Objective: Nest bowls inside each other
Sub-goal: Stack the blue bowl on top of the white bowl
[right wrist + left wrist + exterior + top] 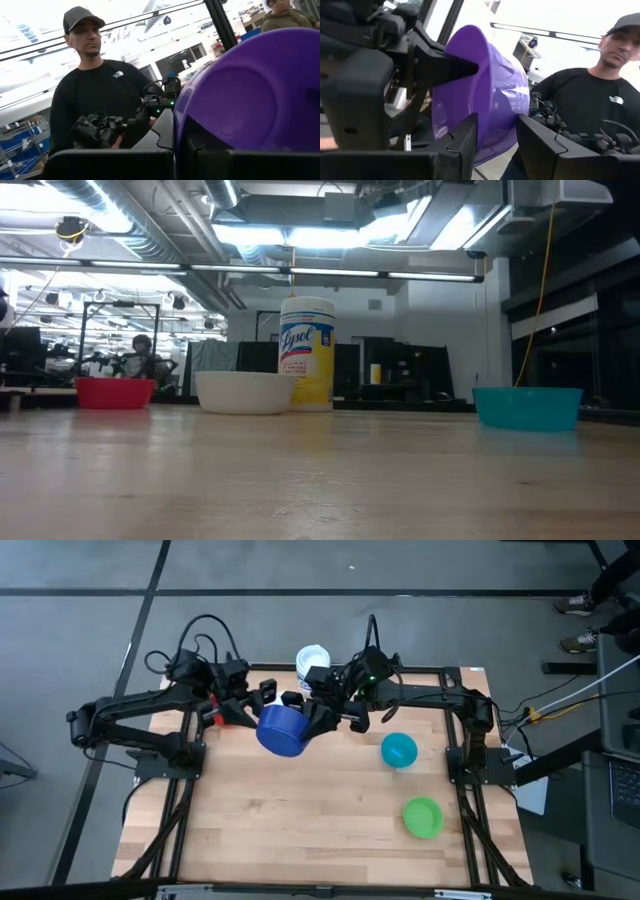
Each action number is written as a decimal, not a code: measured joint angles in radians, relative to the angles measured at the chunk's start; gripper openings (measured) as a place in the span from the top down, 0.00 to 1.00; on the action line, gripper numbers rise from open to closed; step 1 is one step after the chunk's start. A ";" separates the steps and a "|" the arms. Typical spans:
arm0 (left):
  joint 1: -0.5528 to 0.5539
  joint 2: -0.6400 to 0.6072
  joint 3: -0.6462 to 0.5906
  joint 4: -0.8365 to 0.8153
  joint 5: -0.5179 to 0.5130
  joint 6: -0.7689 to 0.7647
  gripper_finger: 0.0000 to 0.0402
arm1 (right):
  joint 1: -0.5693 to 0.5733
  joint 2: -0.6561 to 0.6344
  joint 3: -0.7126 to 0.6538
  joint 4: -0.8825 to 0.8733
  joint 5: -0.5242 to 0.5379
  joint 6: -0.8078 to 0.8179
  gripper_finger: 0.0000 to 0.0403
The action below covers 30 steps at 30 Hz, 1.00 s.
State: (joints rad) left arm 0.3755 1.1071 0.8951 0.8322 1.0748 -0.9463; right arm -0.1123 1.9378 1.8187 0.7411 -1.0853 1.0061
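Up over the middle of the desk's [300, 830] far edge, dark blue bowl [283, 730] held clear of the wood, tipped on its side between the two arms. Right gripper [318, 718] reaching in from the right edge, jaws clenched on the bowl's rim, one finger lying inside the bowl's mouth in the left wrist view. Left gripper [495, 135] reaching in from the left edge and meeting the same bowl from the other side, jaws standing apart with the bowl's lower wall between them; cannot tell whether the fingers [467, 142] press on it or only straddle it.

Elsewhere on the desk, resting upright and well apart from the held bowl: teal-blue bowl [398, 750] near the right edge, green bowl [422, 817] toward the near right corner. Along the far edge, seen from the low view: red bowl [115, 392] toward the far left corner, white bowl [245, 392] just beside a white-lidded yellow jar [307, 352]; cannot tell whether those two touch.

Beyond the near edge, a person [95, 95] in a dark cap and black long-sleeved top, standing behind a second set of dark arms.
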 joint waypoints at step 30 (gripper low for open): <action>-0.035 0.014 -0.001 0.131 -0.035 -0.014 1.00 | -0.018 -0.004 0.016 0.035 0.030 0.029 0.31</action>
State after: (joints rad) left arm 0.3405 1.1210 0.8940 0.9630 1.0398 -0.9599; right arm -0.1303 1.9339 1.8351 0.7765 -1.0557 1.0347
